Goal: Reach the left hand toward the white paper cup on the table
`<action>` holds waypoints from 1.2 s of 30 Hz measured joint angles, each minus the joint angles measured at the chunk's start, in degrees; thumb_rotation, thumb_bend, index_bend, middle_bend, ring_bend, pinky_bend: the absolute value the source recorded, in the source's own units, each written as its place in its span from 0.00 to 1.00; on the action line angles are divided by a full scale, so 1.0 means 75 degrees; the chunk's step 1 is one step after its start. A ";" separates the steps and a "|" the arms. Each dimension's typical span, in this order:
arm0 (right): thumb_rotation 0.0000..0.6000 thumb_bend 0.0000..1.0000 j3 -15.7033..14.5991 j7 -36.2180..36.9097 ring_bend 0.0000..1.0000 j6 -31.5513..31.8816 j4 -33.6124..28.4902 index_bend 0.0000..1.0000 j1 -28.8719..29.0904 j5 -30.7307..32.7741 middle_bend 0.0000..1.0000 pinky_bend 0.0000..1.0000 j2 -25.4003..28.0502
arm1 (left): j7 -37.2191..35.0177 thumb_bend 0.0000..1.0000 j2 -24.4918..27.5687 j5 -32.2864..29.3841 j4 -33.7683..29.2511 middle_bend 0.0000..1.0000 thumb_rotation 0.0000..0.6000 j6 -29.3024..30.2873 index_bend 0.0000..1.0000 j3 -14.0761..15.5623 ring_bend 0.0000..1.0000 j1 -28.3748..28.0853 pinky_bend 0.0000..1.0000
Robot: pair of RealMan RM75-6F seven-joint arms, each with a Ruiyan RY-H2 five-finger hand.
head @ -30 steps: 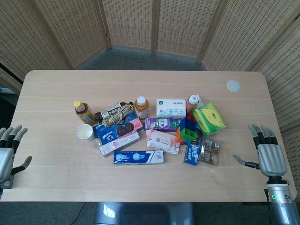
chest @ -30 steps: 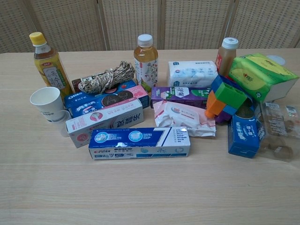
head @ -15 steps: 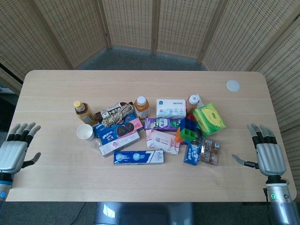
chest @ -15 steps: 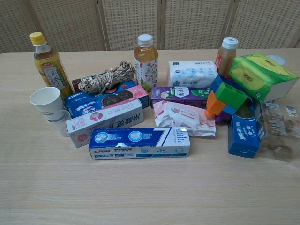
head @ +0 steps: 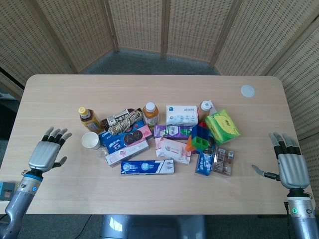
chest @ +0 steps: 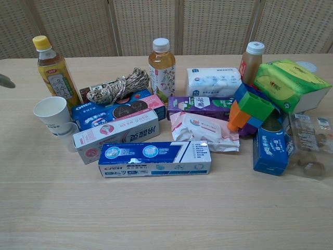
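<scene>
The white paper cup point(head: 90, 140) stands upright at the left end of the clutter, its mouth facing up; the chest view shows a small clear plastic cup between it and a pink toothpaste box point(chest: 115, 135). My left hand point(head: 47, 151) hovers over the table a short way left of the cup, fingers spread and holding nothing. Only a grey fingertip point(chest: 6, 80) of it shows at the chest view's left edge. My right hand point(head: 288, 165) stays open near the table's right front edge, far from the cup.
Behind the cup stands a yellow-capped tea bottle point(head: 89, 118). To its right are an Oreo box point(head: 124, 138), a coil of rope point(head: 125, 122) and a blue toothpaste box point(head: 147, 167). More boxes, tissues and bottles fill the middle. A white lid point(head: 247, 90) lies far right.
My left hand has moved right and forward from the table's left front corner toward the cup, and a fingertip now enters the chest view. The right hand has barely shifted.
</scene>
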 measured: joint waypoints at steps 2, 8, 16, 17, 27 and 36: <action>0.46 0.03 0.0012 -0.0017 0.00 0.0019 -0.0036 0.00 -0.0018 0.0025 0.00 0.00 0.0038 | -0.0029 0.34 -0.0259 -0.0005 0.0263 0.16 1.00 -0.0140 0.19 0.0002 0.14 -0.0130 0.00; 0.47 0.03 0.0004 -0.0049 0.00 0.0081 -0.0080 0.00 -0.0100 0.0074 0.00 0.00 0.0094 | -0.0254 0.34 -0.1066 0.0054 0.1058 0.18 1.00 -0.0401 0.21 -0.0006 0.15 -0.0512 0.00; 0.46 0.03 0.0007 -0.0033 0.00 0.0133 -0.0074 0.00 -0.0162 0.0102 0.00 0.00 0.0113 | -0.0455 0.34 -0.1686 0.0280 0.1768 0.42 1.00 -0.0392 0.34 0.0045 0.32 -0.0813 0.00; 0.46 0.03 0.0007 -0.0032 0.00 0.0128 -0.0070 0.00 -0.0162 0.0104 0.00 0.00 0.0111 | -0.0482 0.34 -0.1735 0.0316 0.1843 0.48 1.00 -0.0347 0.38 0.0056 0.37 -0.0822 0.00; 0.46 0.03 0.0030 -0.0018 0.00 0.0114 -0.0057 0.00 -0.0149 0.0086 0.00 0.00 0.0086 | -0.0908 0.34 -0.2171 0.0732 0.2679 0.90 1.00 0.0374 0.69 0.0211 0.76 -0.0826 0.03; 0.47 0.03 0.0031 0.0029 0.00 0.0092 0.0009 0.00 -0.0135 0.0058 0.00 0.00 0.0027 | -0.1528 0.34 -0.1732 0.0771 0.2455 0.97 1.00 0.1257 0.72 0.0140 0.81 -0.0491 0.08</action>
